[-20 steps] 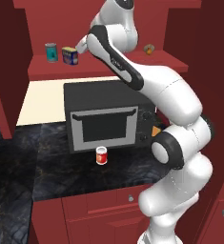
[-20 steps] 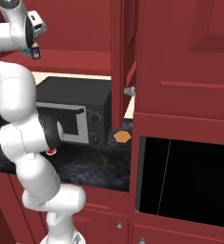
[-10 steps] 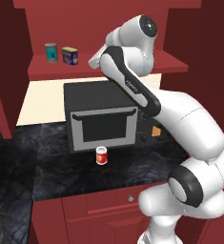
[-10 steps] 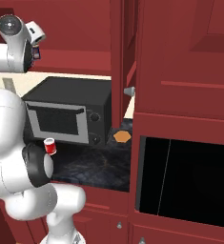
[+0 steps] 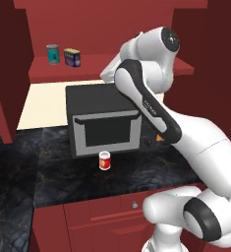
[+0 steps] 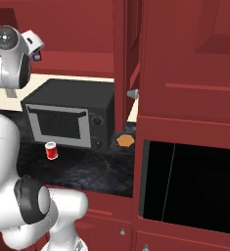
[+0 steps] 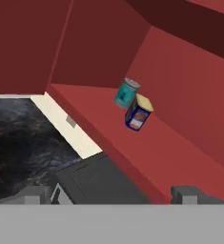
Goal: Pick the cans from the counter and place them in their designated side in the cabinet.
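Kitchen scene with the arm raised in front of the cabinet. The gripper is empty and its jaws stand wide apart; in the hand view its two tips rise at the bottom, looking along the shelf.

The blue can stands upright on the shelf near its left end, just beside the teal can, which is closer to the left side panel. In the hand view the blue can and the teal can appear tilted together, close to the back wall; that tilt belongs to the camera.

The red can stands upright on the counter, just in front of the microwave door and toward the counter's front edge. The right base view shows the same red can before the microwave's lower left corner.

A small orange object lies on the counter at the microwave's right side, near the tall cabinet panel.
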You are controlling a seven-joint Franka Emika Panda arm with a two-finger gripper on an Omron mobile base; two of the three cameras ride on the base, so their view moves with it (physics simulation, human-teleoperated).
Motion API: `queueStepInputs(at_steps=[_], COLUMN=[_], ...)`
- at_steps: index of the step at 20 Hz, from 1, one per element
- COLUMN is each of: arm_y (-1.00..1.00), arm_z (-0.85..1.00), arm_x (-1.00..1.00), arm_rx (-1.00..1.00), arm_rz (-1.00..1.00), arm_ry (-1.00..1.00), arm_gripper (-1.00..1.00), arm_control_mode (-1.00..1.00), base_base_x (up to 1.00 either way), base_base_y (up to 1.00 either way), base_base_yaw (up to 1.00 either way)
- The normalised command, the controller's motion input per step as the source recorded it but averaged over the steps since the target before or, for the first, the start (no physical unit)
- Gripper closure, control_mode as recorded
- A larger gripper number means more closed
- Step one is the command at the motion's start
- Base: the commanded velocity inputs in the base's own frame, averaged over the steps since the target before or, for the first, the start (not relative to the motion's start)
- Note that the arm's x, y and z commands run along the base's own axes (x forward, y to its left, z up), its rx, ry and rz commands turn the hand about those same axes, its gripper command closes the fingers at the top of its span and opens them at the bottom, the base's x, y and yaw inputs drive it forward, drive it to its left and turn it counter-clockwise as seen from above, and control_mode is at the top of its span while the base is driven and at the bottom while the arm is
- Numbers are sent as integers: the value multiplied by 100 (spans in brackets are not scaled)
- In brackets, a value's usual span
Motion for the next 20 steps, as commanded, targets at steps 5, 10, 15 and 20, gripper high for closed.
queueStepInputs(at_steps=[5,10,15,20], arm_y=[-5,0,-4,-7], arm_z=[0,-3,-24,-41], arm_x=[-50,-36,-26,-28], arm_rx=[0,5,12,-3], arm_rz=[0,-3,-7,0], arm_ry=[8,18,14,1], arm_gripper=[-100,-100,-100,-100], arm_control_mode=[-100,-100,-100,-100], base_base_x=[0,0,0,0], base_base_y=[0,0,0,0], base_base_yaw=[0,0,0,0])
